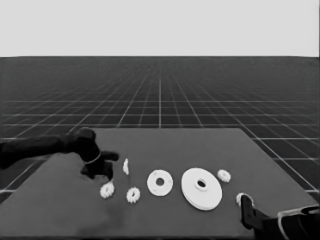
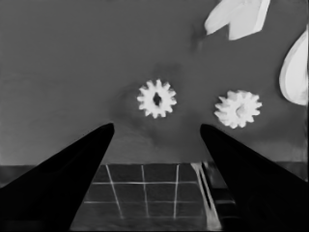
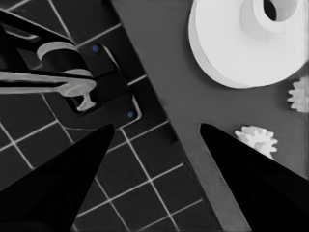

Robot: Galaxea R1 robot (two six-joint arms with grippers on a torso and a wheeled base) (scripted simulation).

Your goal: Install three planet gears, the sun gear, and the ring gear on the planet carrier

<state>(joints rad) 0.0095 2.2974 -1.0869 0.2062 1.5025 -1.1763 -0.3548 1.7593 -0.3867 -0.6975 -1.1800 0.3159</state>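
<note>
Planet gears [image 1: 107, 190] lie loose on the worktop [image 1: 60, 210] left of the smaller round part [image 1: 160, 183]. Left gripper [image 1: 102, 172] hovers above them, fingers wide, holding nothing; right gripper [image 3: 157, 133] parked, fingers wide.

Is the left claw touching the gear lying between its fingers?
Apart. In the left wrist view the left claw stands open, and dark table shows between each finger and the gear, which lies flat beyond the fingertips.

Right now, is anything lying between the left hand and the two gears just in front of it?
Nothing visible does. The left hand hangs open over bare table, with both small gears lying free beyond its fingertips; the thin white piece sits off to one side.
</note>
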